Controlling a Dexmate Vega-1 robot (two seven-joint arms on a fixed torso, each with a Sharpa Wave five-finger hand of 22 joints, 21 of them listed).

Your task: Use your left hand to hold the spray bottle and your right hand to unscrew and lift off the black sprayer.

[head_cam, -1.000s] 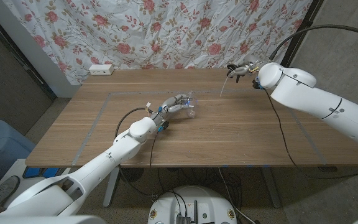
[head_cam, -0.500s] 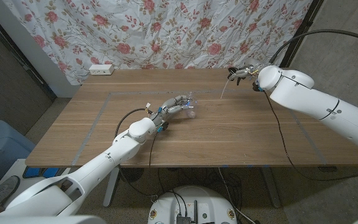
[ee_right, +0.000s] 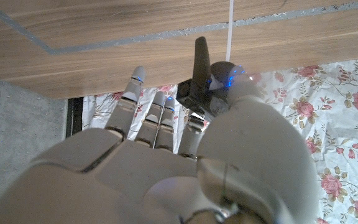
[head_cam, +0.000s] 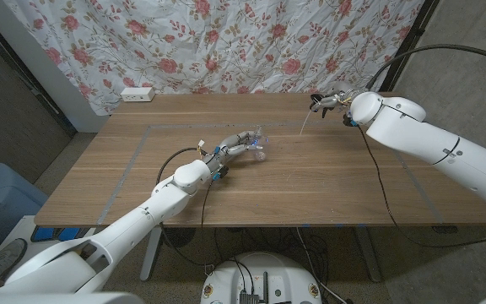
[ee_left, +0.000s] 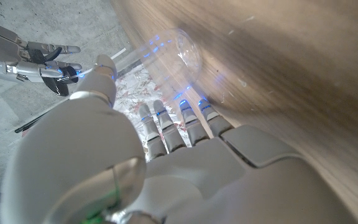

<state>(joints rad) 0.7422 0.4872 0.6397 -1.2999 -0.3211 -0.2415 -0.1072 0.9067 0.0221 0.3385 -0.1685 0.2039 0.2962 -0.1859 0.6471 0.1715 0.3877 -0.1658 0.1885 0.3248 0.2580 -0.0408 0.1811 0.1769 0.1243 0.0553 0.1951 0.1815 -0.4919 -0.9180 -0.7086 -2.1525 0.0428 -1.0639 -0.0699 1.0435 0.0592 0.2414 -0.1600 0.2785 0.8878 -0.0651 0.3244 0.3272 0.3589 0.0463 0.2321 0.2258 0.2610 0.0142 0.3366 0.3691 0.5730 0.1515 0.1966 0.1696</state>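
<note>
1. While the right hand point(head_cam: 332, 99) is hovering over the far right part of the table point(head_cam: 327, 181), it is pinching the black sprayer point(head_cam: 316, 102) in its fingertips, with the thin white dip tube point(head_cam: 304, 122) hanging down from it toward the wood
2. In the right wrist view the sprayer point(ee_right: 202, 78) is sitting between the thumb and the other fingers point(ee_right: 160, 115), and the tube point(ee_right: 230, 25) is running straight off toward the tabletop
3. Nearer the middle of the table, the left hand point(head_cam: 236, 143) is wrapping around the clear bottle point(head_cam: 257, 143) and gripping it, with the bottle poking out past the fingertips, seemingly tilted or lying low over the wood; I cannot tell whether it is touching the table
4. The left wrist view is showing the bottle point(ee_left: 182, 53) as a clear, see-through body with an open mouth and no cap, blurred but plainly bare
5. Sprayer and bottle are sitting well apart, so the unscrewing and lifting off are looking done, and the task is appearing to be at its very end
6. What is remaining, in my judgement, is setting the sprayer down: that is calling for a slow lowering so the dangling tube is not bending or catching on the wood, while the left hand is keeping the open bottle steady so nothing inside is spilling
</note>
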